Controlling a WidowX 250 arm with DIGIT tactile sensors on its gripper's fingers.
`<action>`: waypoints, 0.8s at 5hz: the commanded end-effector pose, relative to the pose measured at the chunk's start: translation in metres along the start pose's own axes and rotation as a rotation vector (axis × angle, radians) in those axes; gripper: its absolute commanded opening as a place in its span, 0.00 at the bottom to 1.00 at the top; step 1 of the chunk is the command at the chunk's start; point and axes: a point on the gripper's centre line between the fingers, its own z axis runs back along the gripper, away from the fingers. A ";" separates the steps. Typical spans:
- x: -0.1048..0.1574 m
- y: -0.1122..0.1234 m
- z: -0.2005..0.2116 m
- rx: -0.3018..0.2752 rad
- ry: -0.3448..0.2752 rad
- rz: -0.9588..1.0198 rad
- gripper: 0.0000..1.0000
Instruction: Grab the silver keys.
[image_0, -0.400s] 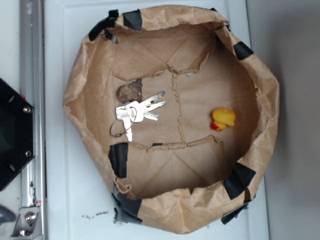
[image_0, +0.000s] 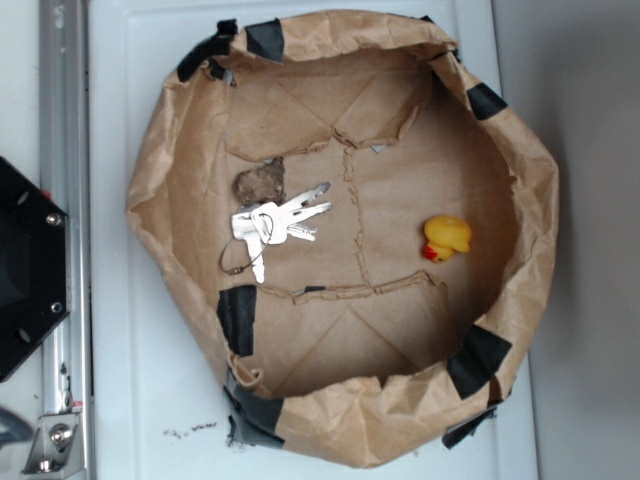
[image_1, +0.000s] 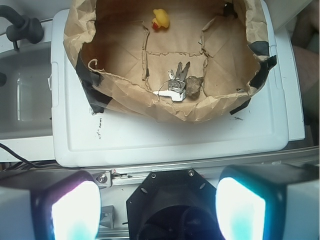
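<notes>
At the bottom edge of the wrist view, the robot's gripper (image_1: 158, 209) shows as two pale, glowing fingertips (image_1: 75, 210) set wide apart with nothing between them: the claw is fully spread and holds no object. It hangs back over the black mounting base (image_1: 167, 200) and the metal rail, well apart from the work area and outside the container.

Forward of the claw lies the white plastic tray (image_1: 165, 140), and on it stands the crumpled brown paper bowl patched with black tape (image_1: 165, 112). The near paper wall stands between the claw and the target.

The small bunch of shiny silver keys on a thin wire ring (image_1: 176, 86) lies flat on the bowl floor just behind that near wall, almost straight ahead of the claw and slightly to its right. The key blades fan away from the claw, so the long axis runs roughly along the line of approach; the heads and ring sit nearest. In the exterior view the silver keys (image_0: 272, 226) lie left of centre.

Just beside the bunch, possibly touching it, is a brown lumpy rock-like piece (image_1: 194, 86). A yellow rubber duck (image_1: 160, 19) sits well apart at the far side.

Judgement: the approach must clear the wall, then descend on the key heads, biased away from the rock-like piece.
</notes>
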 end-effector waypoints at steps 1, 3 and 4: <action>0.091 -0.004 -0.043 0.125 -0.064 0.309 1.00; 0.128 0.017 -0.067 0.065 -0.143 0.336 1.00; 0.130 0.018 -0.089 0.109 -0.172 0.336 1.00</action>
